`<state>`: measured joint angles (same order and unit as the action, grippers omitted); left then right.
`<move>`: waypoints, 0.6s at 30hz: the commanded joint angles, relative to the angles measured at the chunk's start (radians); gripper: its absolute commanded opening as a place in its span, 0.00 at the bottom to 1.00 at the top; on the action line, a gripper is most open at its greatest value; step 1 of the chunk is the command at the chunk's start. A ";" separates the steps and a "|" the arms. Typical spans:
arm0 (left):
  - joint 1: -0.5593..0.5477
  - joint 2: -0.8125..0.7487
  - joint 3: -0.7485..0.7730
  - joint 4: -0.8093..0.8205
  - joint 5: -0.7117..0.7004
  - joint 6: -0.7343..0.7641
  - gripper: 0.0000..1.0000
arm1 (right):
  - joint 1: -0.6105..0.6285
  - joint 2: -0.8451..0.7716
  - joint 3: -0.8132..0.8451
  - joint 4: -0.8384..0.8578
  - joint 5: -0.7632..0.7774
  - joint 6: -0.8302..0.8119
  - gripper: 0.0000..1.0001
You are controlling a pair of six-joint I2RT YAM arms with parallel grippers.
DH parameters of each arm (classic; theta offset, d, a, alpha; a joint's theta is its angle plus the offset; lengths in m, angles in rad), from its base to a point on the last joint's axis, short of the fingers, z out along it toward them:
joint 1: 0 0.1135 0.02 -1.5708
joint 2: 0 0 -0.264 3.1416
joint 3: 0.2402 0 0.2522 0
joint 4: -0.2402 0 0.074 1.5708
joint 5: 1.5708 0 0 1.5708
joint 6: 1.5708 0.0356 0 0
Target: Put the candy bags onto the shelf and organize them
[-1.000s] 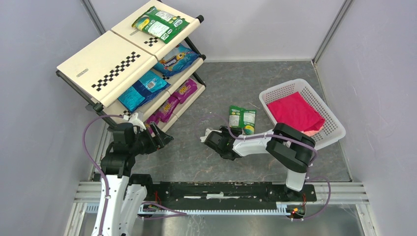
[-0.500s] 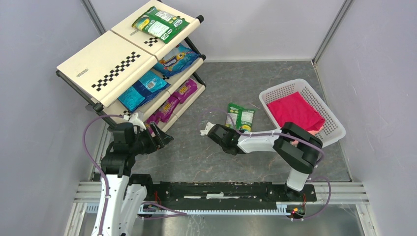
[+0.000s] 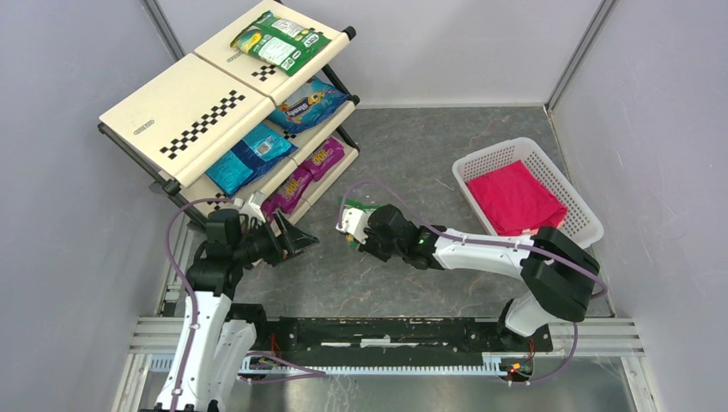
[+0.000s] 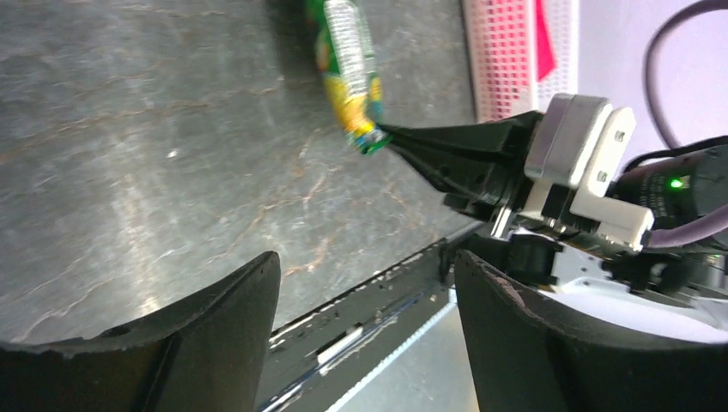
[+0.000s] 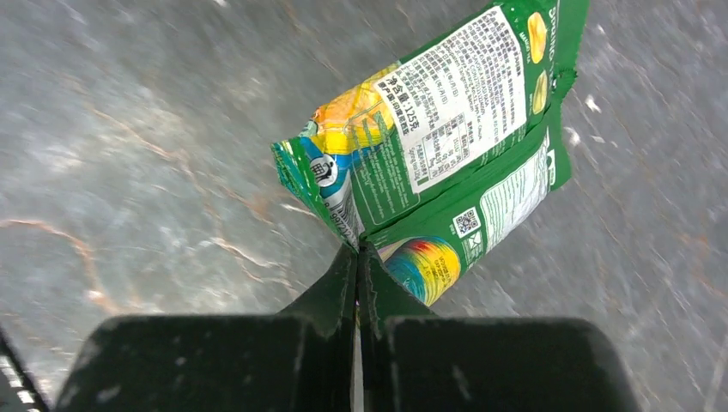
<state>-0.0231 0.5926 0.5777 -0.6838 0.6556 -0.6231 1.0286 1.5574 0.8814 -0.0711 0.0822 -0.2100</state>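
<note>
- Right gripper (image 5: 356, 257) pinched tight on the glossy, crinkled green candy bag (image 5: 446, 129), held over the marbled grey table (image 5: 129, 129) (near the slanted shelf (image 3: 185, 116)).
- Left gripper (image 4: 360, 275) gapes wide, empty.

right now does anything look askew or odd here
The right gripper is shut on just the middle of one end of a green candy bag, which hangs buckled; it may be two bags pinched together. Nothing else stands out.
</note>
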 commanded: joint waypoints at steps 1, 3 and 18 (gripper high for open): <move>0.001 0.038 -0.051 0.099 0.123 -0.152 0.79 | 0.021 0.009 0.044 0.157 -0.194 0.093 0.01; -0.001 0.054 -0.058 0.099 0.119 -0.154 0.78 | 0.038 0.023 0.065 0.184 -0.215 0.105 0.00; -0.028 0.175 -0.013 -0.038 -0.027 -0.037 0.67 | 0.097 0.052 0.221 0.232 -0.245 0.157 0.01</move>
<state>-0.0608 0.6952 0.5747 -0.5953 0.7288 -0.6456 1.1130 1.6127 1.0351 0.0895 -0.1410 -0.0700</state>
